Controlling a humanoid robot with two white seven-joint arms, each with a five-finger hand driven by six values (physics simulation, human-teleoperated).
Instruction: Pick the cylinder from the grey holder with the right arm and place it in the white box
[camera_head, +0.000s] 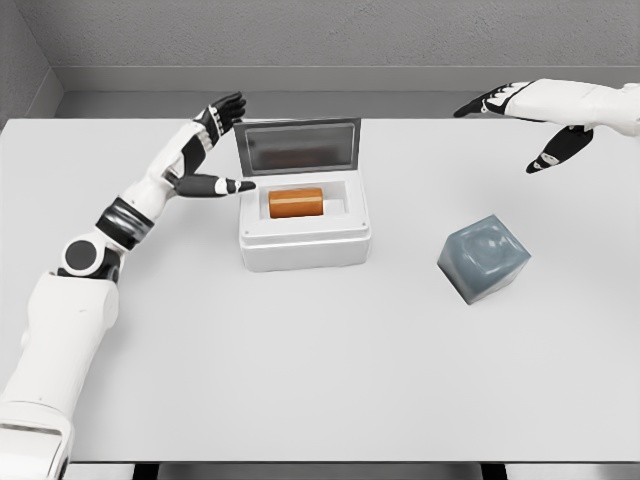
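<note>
— Right hand (530, 120): fingers spread, holding nothing, hovering beyond the grey holder (484, 258).
— Cylinder (296, 203)?
— Lying inside the white box (305, 237), lid up. Holder looks vacant.
— Left hand (215, 145)?
— Open too, just beside the lid.
— Best now: pull clear, high above box and holder, no bumping.

Left arm (130, 210) beside the white box (305, 222): glossy white shells, a black ringed band at the forearm joint and a round grey-black elbow cap. Its left hand (205, 155) has dark fingers with white segments. Across from the box, the right hand (535, 125) matches, white-sleeved with black fingers.
</note>
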